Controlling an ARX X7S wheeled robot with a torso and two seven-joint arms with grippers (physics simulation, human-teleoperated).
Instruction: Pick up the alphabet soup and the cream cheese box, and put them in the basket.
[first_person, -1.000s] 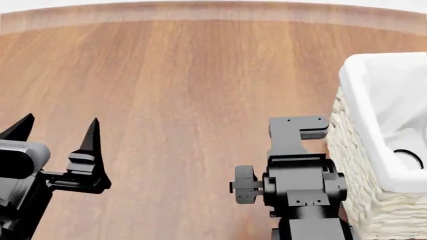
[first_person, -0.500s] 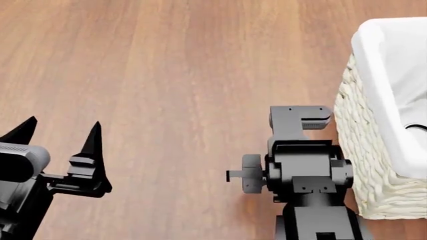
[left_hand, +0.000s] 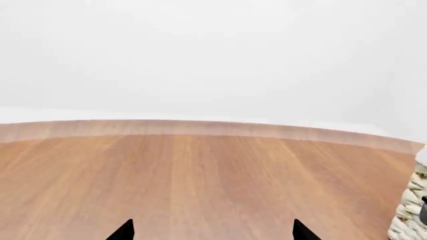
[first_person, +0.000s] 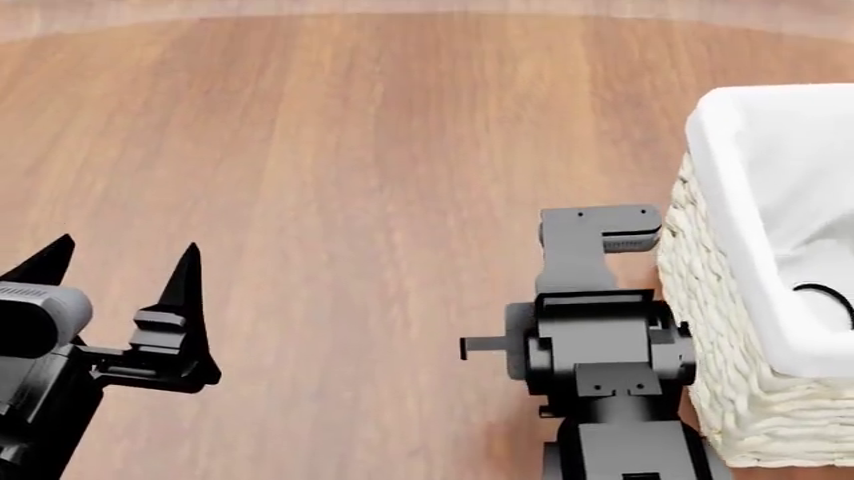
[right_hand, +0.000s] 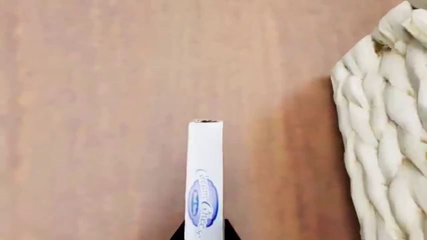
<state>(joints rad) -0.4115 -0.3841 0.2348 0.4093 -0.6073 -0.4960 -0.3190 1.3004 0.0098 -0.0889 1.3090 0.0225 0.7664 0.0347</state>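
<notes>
The cream cheese box (right_hand: 205, 170), thin and white with blue print, stands edge-on in my right gripper (right_hand: 203, 231), which is shut on its lower end above the wooden floor. The wicker wall of the basket (right_hand: 380, 130) is close beside it. In the head view my right arm (first_person: 595, 345) hangs just left of the basket (first_person: 705, 300), and it hides the box. My left gripper (first_person: 123, 255) is open and empty at the lower left, its two fingertips (left_hand: 125, 230) wide apart. The alphabet soup is out of view.
Wooden floor (first_person: 360, 150) stretches ahead to a pale curved edge (left_hand: 200, 127) with a white wall behind. The basket's white liner (first_person: 774, 180) shows a thin dark curved line (first_person: 830, 300) inside. A basket corner (left_hand: 408, 215) shows in the left wrist view.
The head view dipped and then rose again, so the basket slid up and back down in the picture. Both grippers keep about the same pose. The right stays shut.
</notes>
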